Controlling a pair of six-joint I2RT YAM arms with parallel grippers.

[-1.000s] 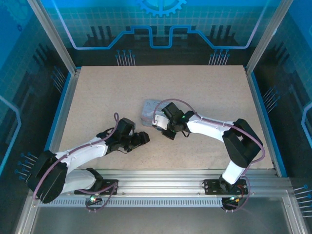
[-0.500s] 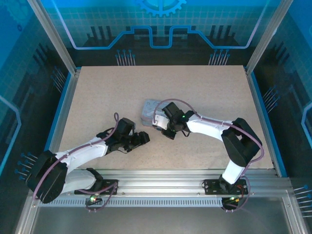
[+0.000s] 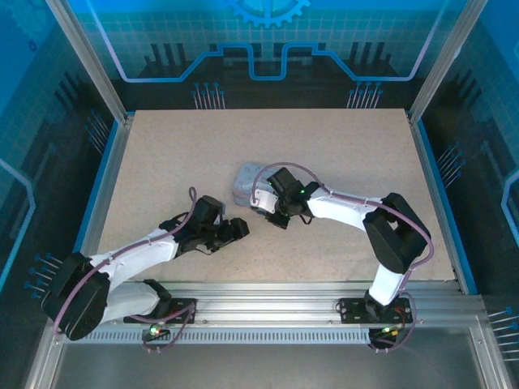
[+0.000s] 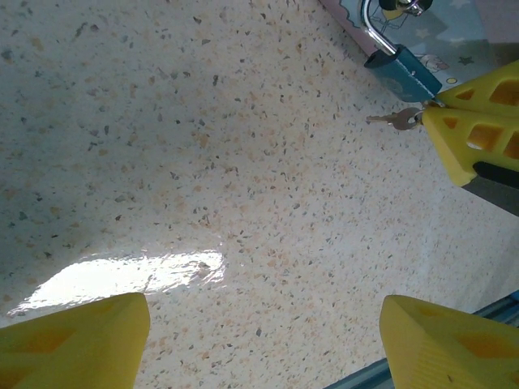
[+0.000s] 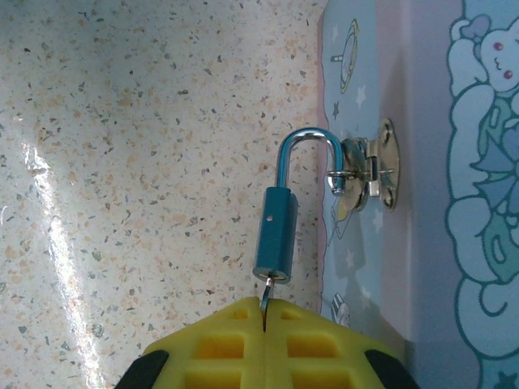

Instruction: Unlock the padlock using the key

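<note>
Right arm edged slightly left toward tin [image 3: 243, 182] since earlier frame; left arm unmoved. Right gripper [image 5: 263, 312] pressed together, pinching key [image 5: 266, 293]. Padlock [image 5: 276, 235] just ahead of its fingertips, shackle hooked through tin's hasp [image 5: 369, 172]. Key tip at padlock base, possibly in keyhole. Left gripper [image 4: 263, 336] spread, empty; padlock ahead, off to its right.

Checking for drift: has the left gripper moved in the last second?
No. The left gripper sits at the same spot below the tin box.

Most of the key [image 5: 265, 293] hides inside the right hand [image 5: 263, 316], and the tin [image 5: 422, 203] runs off the picture's edge.
</note>
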